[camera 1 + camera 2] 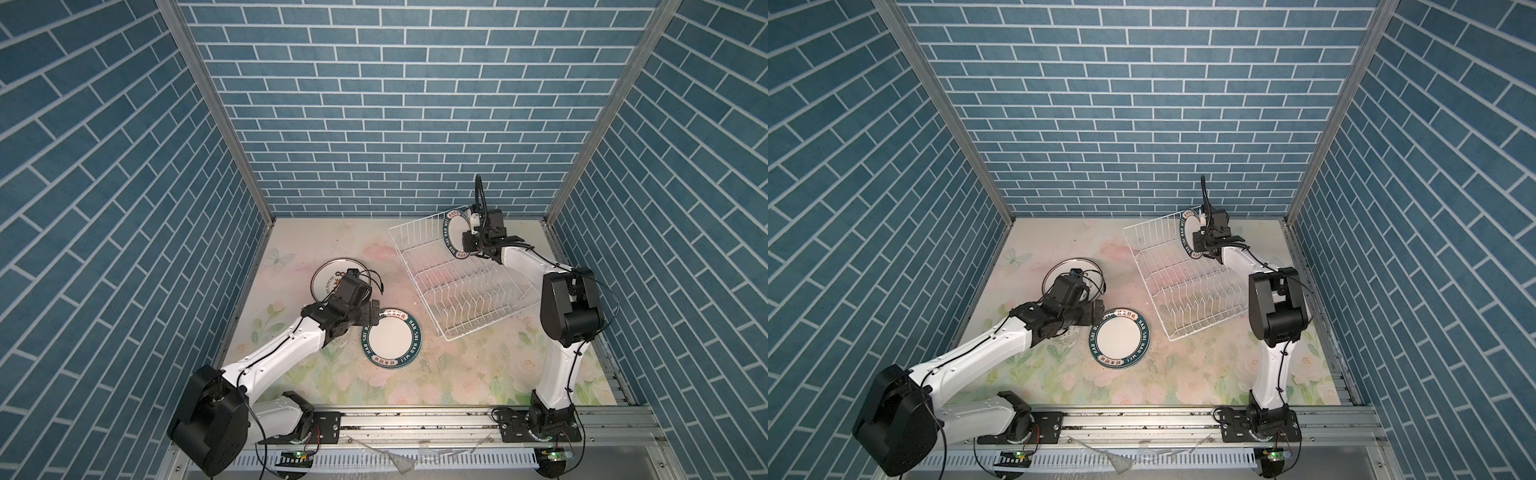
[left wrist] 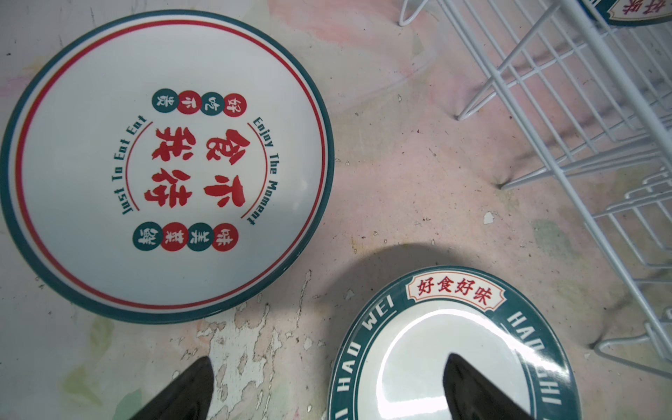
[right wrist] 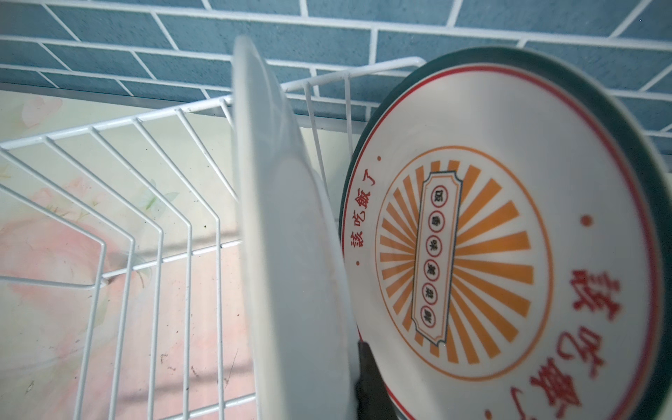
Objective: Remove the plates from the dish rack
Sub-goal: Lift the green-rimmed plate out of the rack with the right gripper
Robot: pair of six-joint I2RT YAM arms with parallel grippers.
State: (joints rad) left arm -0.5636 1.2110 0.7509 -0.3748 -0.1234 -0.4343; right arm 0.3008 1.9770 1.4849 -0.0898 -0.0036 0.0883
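green-rimmed plate [image 2: 407, 349] reads "hao wei"; red-lettered plate [image 2: 167, 165] "enjoy the moment".

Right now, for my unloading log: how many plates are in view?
4. Two lie flat on the table: a red-lettered plate and a green-rimmed plate. Two stand in the rack: a second green-rimmed plate and a sunburst plate. Others may be hidden.

Both arms [image 1: 274, 349] have white shells, black joint housings [image 1: 571, 309] and thin black cables [image 1: 574, 374]
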